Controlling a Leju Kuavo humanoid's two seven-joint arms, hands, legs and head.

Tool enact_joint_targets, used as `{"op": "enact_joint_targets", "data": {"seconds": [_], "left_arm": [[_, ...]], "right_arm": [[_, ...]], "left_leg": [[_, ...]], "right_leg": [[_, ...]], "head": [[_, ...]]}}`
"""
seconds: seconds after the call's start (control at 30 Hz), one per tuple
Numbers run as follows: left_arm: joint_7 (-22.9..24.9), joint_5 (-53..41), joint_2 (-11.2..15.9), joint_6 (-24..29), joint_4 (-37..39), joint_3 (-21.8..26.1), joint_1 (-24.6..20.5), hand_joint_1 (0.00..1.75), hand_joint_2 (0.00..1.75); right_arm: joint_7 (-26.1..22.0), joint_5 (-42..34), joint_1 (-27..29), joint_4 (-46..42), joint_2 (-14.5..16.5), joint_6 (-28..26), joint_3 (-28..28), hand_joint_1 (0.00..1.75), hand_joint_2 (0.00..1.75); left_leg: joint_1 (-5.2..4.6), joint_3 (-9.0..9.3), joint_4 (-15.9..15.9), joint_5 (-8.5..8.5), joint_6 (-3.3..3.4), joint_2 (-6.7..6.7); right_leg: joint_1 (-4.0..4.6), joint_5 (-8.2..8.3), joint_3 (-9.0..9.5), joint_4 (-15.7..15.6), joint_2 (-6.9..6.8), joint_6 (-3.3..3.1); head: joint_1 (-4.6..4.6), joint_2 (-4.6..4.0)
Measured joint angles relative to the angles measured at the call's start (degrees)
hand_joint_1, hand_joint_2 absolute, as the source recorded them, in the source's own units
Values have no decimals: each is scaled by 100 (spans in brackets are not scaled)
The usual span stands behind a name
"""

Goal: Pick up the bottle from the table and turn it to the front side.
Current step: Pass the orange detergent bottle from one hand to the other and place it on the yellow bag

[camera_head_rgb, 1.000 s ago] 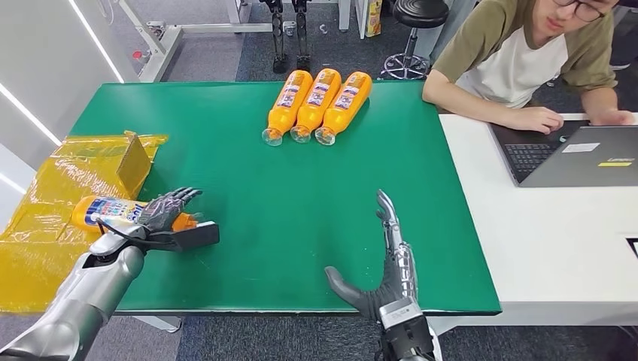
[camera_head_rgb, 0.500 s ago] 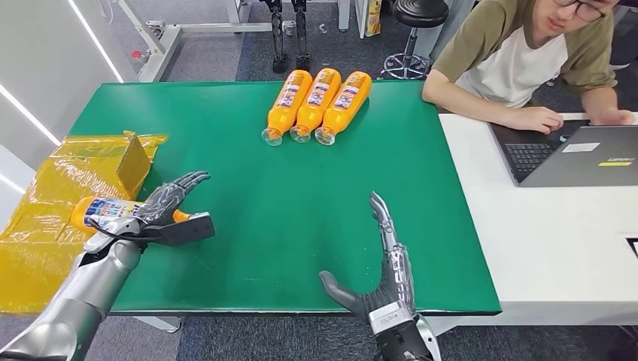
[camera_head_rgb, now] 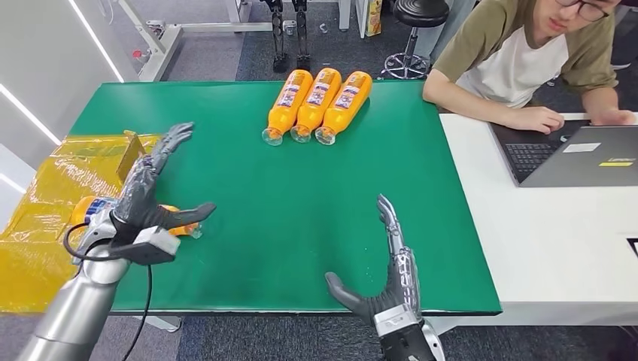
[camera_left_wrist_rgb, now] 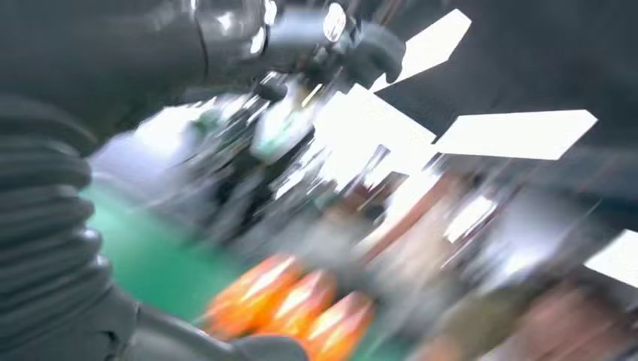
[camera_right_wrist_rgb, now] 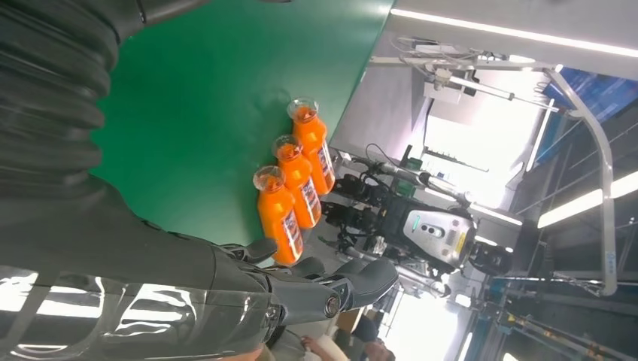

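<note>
At the left of the head view, the orange bottle [camera_head_rgb: 101, 210] lies on its side at the edge of the green bench [camera_head_rgb: 286, 195], beside yellow wrapping [camera_head_rgb: 45, 226], its long axis running left to right. The left hand [camera_head_rgb: 150, 192] hovers directly over it, fingers spread, holding nothing. The right hand [camera_head_rgb: 387, 263], released and flat, sits well apart at lower centre. The left hand is plainly nearer.

The left hand [camera_head_rgb: 147, 201] covers the middle of the bottle [camera_head_rgb: 89, 210] lying under it, so whether they touch cannot be told. The left wrist view is smeared by motion blur. The right hand [camera_head_rgb: 384, 278] is cut off at the wrist by the head view's lower edge.
</note>
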Motion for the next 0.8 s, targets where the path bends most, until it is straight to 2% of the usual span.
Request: {"op": "enact_joint_targets", "data": {"seconds": [0.2, 0.33, 0.47, 0.63, 0.8], "left_arm": [[106, 1314, -786, 751, -1036, -6, 678, 0, 175], [253, 1421, -1308, 1319, -1294, -111, 1241, 0, 175], [340, 1744, -1760, 1558, -1450, -220, 1707, 0, 175], [325, 2247, -2101, 1747, -1652, -271, 2162, 0, 175], [507, 1791, -2221, 2185, -1671, -357, 2445, 0, 175]], "right_arm": [[35, -32, 165, -76, 0, -266, -14, 0, 175], [49, -31, 197, -84, 0, -419, -14, 0, 175], [-22, -138, 216, -84, -1, -585, -13, 0, 175], [-179, -399, 220, -58, -14, -817, 3, 0, 175], [-111, -139, 204, 20, -42, -941, 53, 0, 175]], "left_leg": [[-5, 3, 0, -8, 0, 3], [-4, 2, 1, -9, 0, 2], [-3, 2, 1, -13, -2, 3], [-1, 1, 0, -15, -1, 3], [0, 1, 0, -17, 0, 3]], "right_leg": [[-4, -2, 5, -3, 3, 4], [-4, -2, 4, -5, 2, 4], [-3, -3, 3, -5, 3, 4], [-2, -5, 3, -4, 3, 4], [-1, -8, 3, -4, 3, 5]], "head": [[0, 0], [2, 0], [0, 0], [0, 0], [0, 0]]}}
